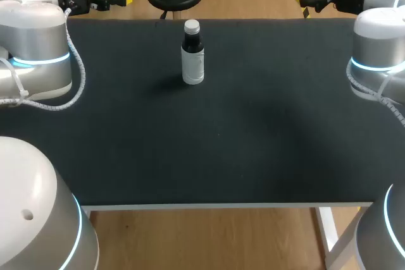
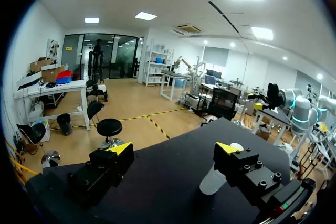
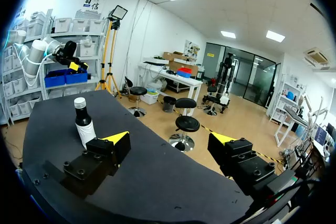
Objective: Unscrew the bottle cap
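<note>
Head view: 1 bottle (image 1: 193, 61) stands upright on the black table (image 1: 240, 150), white cap (image 1: 192, 27) on, toward the far edge. Left gripper (image 2: 173, 148) and right gripper (image 3: 169, 138) — both released, fingers spread wide — well apart from it.

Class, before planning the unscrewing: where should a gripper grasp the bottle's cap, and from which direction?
I'd take the white cap from straight above, pinching its round sides: the bottle stands upright and alone, so the cap is topmost with nothing crowding it.
</note>
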`<state>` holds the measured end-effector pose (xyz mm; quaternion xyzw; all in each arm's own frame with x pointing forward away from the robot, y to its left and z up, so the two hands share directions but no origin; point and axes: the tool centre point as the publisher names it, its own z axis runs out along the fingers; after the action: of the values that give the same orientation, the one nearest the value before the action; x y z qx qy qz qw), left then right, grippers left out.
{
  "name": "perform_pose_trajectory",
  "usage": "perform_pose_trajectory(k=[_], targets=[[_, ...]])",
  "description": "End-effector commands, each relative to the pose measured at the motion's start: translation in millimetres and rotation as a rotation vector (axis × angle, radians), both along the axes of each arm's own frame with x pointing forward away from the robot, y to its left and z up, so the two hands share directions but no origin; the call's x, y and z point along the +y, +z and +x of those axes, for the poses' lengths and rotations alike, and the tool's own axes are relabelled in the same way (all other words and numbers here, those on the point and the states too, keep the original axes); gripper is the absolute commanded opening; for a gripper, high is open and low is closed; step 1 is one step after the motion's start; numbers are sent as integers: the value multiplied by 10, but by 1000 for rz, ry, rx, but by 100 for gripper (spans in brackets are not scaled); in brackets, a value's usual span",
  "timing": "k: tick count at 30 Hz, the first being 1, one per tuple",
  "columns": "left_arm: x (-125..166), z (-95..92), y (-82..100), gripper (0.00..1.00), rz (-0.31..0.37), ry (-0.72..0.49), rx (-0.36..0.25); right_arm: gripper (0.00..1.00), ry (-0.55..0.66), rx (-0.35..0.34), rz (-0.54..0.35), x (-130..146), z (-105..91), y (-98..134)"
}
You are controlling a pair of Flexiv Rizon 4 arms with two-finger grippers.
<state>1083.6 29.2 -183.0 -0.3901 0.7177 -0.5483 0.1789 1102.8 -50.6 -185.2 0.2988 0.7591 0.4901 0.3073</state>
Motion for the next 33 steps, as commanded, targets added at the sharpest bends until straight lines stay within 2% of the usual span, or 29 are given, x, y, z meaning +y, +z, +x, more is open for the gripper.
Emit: perform_pose_trajectory(k=[1, 15, 17, 22, 25, 29, 30, 32, 33], targets=[[1, -1, 1, 100, 0, 0, 1, 100, 1, 1, -1, -1, 3, 1], [1, -1, 1, 100, 0, 0, 1, 100, 1, 1, -1, -1, 3, 1], [-30, -26, 27, 100, 48, -76, -56, 100, 1, 1, -1, -1, 3, 1], [-139, -133, -9, 100, 186, -362, -227, 100, 1, 1, -1, -1, 3, 1], [-147, -173, -64, 100, 254, -470, -280, 100, 1, 1, -1, -1, 3, 1], [-97, -175, -111, 100, 232, -618, -342, 100, 1, 1, -1, -1, 3, 1], [-87, -173, -132, 100, 202, -665, -360, 100, 1, 1, -1, -1, 3, 1], [-74, -150, -181, 100, 207, -719, -365, 100, 1, 1, -1, -1, 3, 1], [-56, -133, -197, 100, 149, -743, -366, 100, 1, 1, -1, -1, 3, 1]])
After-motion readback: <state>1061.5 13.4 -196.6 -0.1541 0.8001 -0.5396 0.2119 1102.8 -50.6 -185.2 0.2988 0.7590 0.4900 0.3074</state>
